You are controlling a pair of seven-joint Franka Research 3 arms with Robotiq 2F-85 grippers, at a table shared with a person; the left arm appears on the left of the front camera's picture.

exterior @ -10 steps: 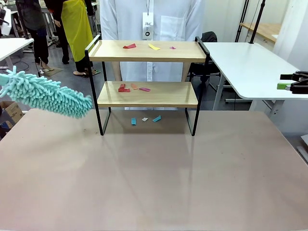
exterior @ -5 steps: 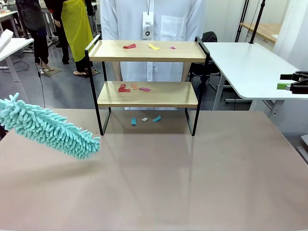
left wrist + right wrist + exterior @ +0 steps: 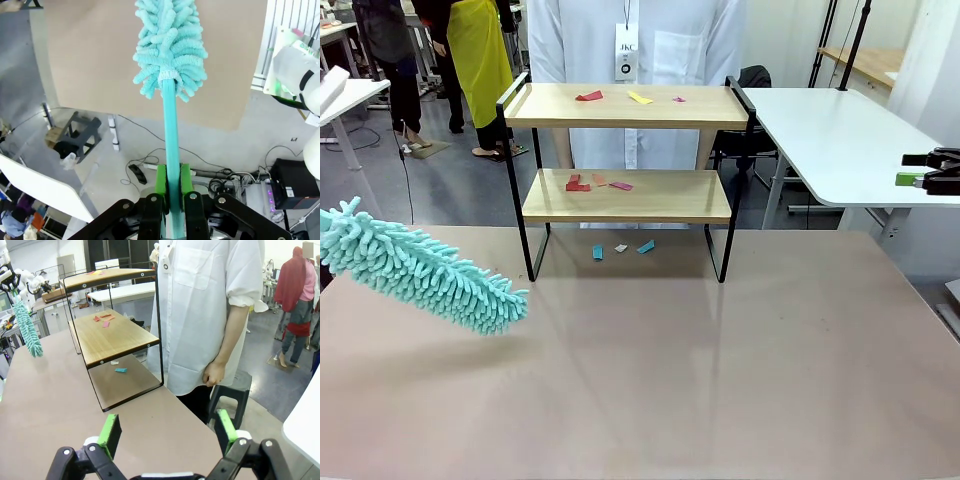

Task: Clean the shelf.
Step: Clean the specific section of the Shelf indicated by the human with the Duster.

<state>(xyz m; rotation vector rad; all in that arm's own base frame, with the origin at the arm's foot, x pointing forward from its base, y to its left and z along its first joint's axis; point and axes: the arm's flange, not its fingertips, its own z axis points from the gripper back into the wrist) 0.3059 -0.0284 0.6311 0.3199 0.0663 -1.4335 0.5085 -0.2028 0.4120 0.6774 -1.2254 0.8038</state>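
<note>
Seen from the front, the small two-tier shelf [image 3: 670, 200], light wooden boards in a thin black metal frame, stands at the middle of the beige tabletop's [image 3: 670, 380] far edge. Coloured paper scraps [image 3: 588, 96] lie on both boards and on the tabletop beneath it. The fluffy turquoise microfibre duster [image 3: 420, 268] hangs over the left edge, its tip low and near the shelf's left leg but apart from it. Along my left wrist, my left gripper [image 3: 173, 180] is clamped tight on the duster's turquoise handle. Along my right wrist, my right gripper [image 3: 167, 432] is spread wide and empty, facing the shelf's side past a person in a white shirt [image 3: 200, 315]. I judge the head should rise to board height, then sweep slowly forward, keeping clear of the side rails.
</note>
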